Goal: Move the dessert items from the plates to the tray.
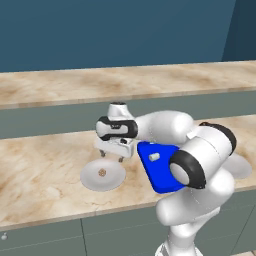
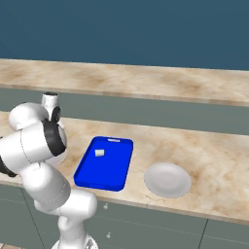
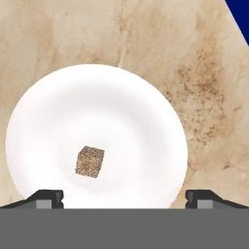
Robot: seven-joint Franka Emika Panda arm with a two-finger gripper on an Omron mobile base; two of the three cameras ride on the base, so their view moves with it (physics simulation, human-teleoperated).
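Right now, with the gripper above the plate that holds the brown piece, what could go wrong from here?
1. The brown piece is tiny and sits left of centre between the open gripper's fingertips, so a straight descent could nudge or miss it.
2. It lies on a shallow plate; fingertips pressing the plate might shift it.
3. The tray already holds the whitish piece; a careless drop could knock it.

Speckled brown chunk (image 3: 90,161) on white plate (image 3: 121,107); bright blue tray (image 2: 114,168); whitish cylinder (image 2: 99,152); beige marbled worktop (image 3: 97,34).
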